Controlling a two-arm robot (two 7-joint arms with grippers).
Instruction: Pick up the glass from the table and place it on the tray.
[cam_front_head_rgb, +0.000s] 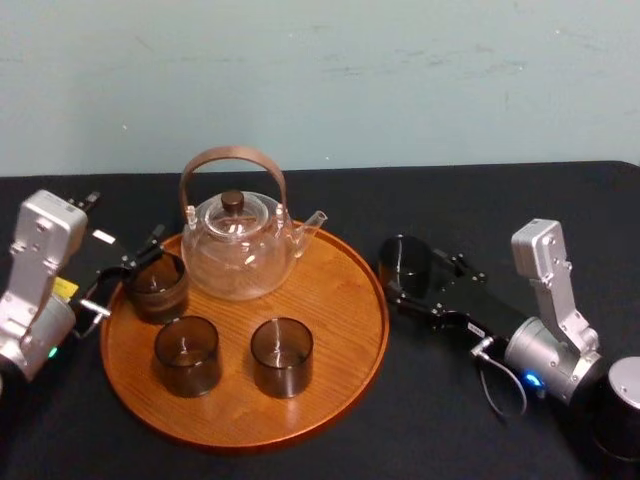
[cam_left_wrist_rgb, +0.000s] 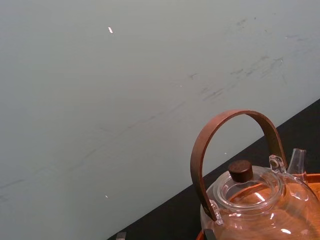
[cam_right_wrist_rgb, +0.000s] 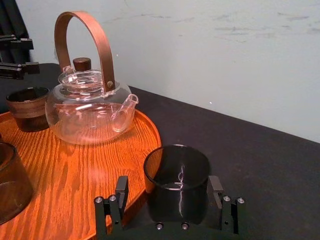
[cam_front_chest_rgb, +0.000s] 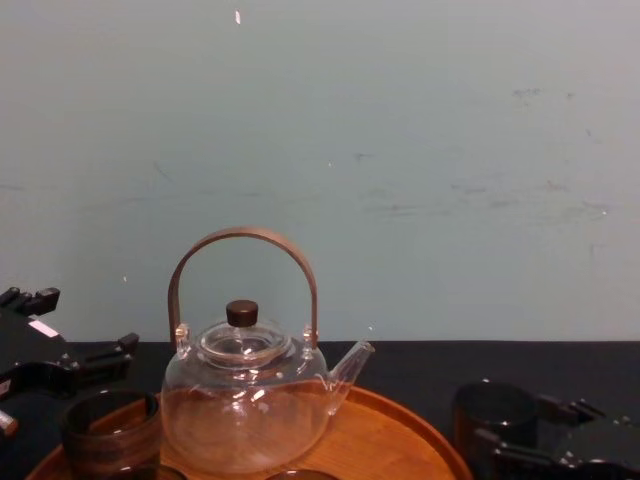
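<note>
The right gripper (cam_right_wrist_rgb: 169, 196) is spread wide, with the dark glass (cam_right_wrist_rgb: 177, 172) between its fingers and the tray (cam_right_wrist_rgb: 75, 170) just beside. The left gripper (cam_front_head_rgb: 125, 272) is spread open at the tray's other edge.

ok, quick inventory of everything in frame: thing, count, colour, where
tray: 1, orange-brown wood, round, middle of the table.
teapot: 1, clear glass with brown handle and lid knob, back of the tray.
glasses on the tray: 3, dark smoked; one at the left edge, two at the front.
glass off the tray: 1, dark, on the table just right of the tray.
table: 1, black.
wall: 1, pale teal, behind the table.
left gripper: 1, black, open, at the tray's left edge by the left glass.
right gripper: 1, black, open, fingers either side of the glass off the tray.
</note>
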